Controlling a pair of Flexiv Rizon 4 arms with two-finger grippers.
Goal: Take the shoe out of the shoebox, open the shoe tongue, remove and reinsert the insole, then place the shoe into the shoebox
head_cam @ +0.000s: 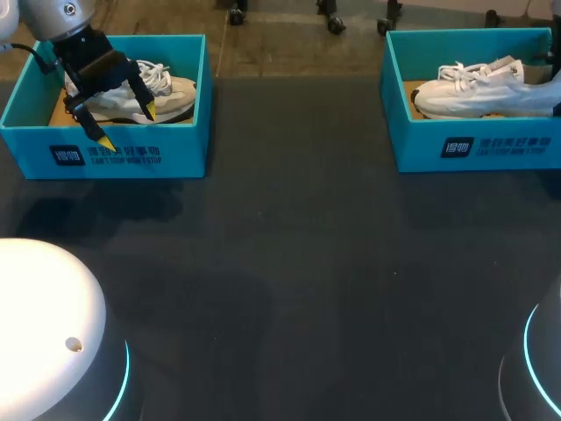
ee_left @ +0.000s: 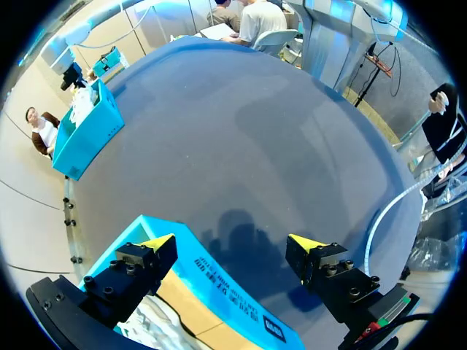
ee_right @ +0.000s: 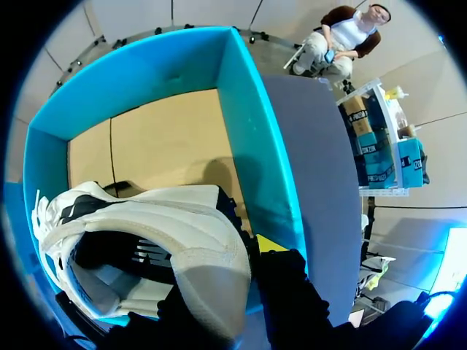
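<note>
Left box (head_cam: 131, 156): teal shoebox at the table's far left corner, open at the top, tan floor inside.
Left shoe (head_cam: 166, 95): cream-white sneaker lying in the left box, toe toward the table's middle, laces up. Its heel end is hidden under the left gripper.
Right box (head_cam: 491, 145): matching teal shoebox at the far right, well apart from the left box.
Right shoe (head_cam: 478, 88): white sneaker at the right gripper, over the right box's floor, toe toward the table's middle and heel toward the table's right edge. In the right wrist view its opening faces up, and looks dark inside. Bare tan floor lies beyond it.
Table (head_cam: 289, 263): dark grey top, bare between the two boxes.
Arm bases (head_cam: 44, 324): white rounded housings with a blue-lit ring, at the near corners.
Obstruction: the left box's front wall lies between the left gripper's open fingers.
Left gripper (head_cam: 127, 124): comes in from the far left corner and hangs tilted over the left box. Its jaws are wide and hold nothing. One yellow tip (ee_left: 157, 243) is over the box's inside, the other over the table outside the wall.
Right gripper (ee_right: 277, 288): at about the right box's rim height, at the shoe's heel, beside the box's side wall. Its jaw state cannot be told, because the shoe hides it.
</note>
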